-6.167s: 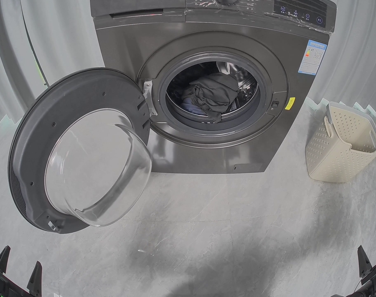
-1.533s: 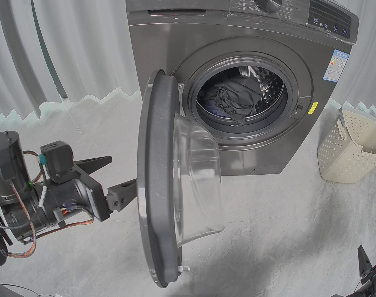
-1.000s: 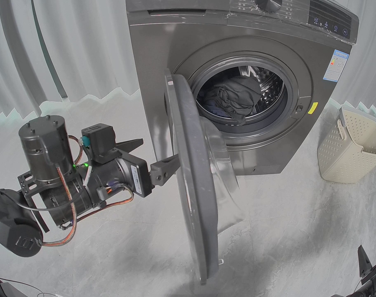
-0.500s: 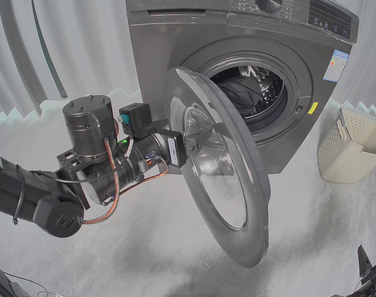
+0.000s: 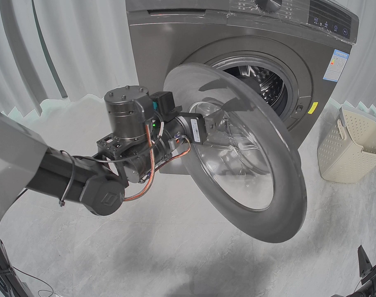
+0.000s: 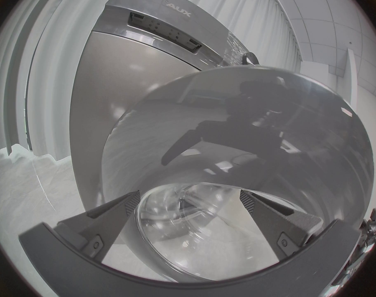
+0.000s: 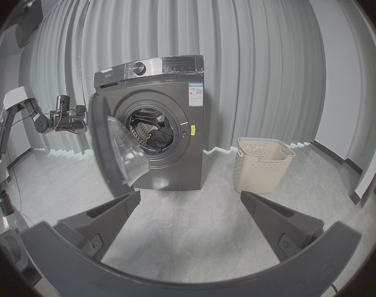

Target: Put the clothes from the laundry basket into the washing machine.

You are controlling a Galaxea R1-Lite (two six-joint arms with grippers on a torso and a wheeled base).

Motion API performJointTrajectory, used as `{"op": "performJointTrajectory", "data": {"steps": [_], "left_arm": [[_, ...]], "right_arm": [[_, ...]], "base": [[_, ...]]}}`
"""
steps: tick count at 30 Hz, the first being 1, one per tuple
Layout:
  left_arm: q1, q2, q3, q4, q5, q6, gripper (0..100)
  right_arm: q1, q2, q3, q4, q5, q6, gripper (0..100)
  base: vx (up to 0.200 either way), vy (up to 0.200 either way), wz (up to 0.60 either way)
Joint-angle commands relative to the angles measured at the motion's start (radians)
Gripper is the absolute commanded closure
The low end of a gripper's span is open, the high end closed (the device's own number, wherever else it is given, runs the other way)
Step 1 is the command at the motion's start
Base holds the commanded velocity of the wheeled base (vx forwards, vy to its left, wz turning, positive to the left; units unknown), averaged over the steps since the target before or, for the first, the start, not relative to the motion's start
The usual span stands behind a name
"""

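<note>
Clothes [image 7: 160, 137] sit in the washing machine [image 5: 175, 42]; left gripper [image 6: 189, 194], spread, is at its door [image 5: 278, 178].

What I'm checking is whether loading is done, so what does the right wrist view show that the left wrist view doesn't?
Right wrist view alone: dark clothes inside the drum, and the cream laundry basket standing on the floor beside the washing machine. Left wrist view alone: the glossy outer face of the door, mirroring the open left tool held close to it. Both: the washing machine, its door partly open, and the pleated curtain behind.
</note>
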Motion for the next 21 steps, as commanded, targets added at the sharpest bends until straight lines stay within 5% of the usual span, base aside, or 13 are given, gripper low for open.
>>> {"op": "performJointTrajectory", "data": {"steps": [1, 12, 17, 21], "left_arm": [[0.011, 0.079, -0.090, -0.021, 0.026, -0.020, 0], [0.040, 0.139, -0.180, -0.039, 0.058, -0.026, 0], [0.040, 0.122, -0.133, -0.041, 0.060, -0.032, 0], [0.026, -0.013, 0.056, -0.042, 0.049, -0.035, 0]], "right_arm": [[0.000, -0.016, 0.018, 0.000, 0.000, 0.000, 0], [0.000, -0.016, 0.018, 0.000, 0.000, 0.000, 0], [0.000, -0.016, 0.018, 0.000, 0.002, 0.000, 0], [0.000, -0.016, 0.018, 0.000, 0.000, 0.002, 0]], "base": [[0.000, 0.000, 0.00], [0.000, 0.000, 0.00], [0.000, 0.000, 0.00], [0.000, 0.000, 0.00]]}}
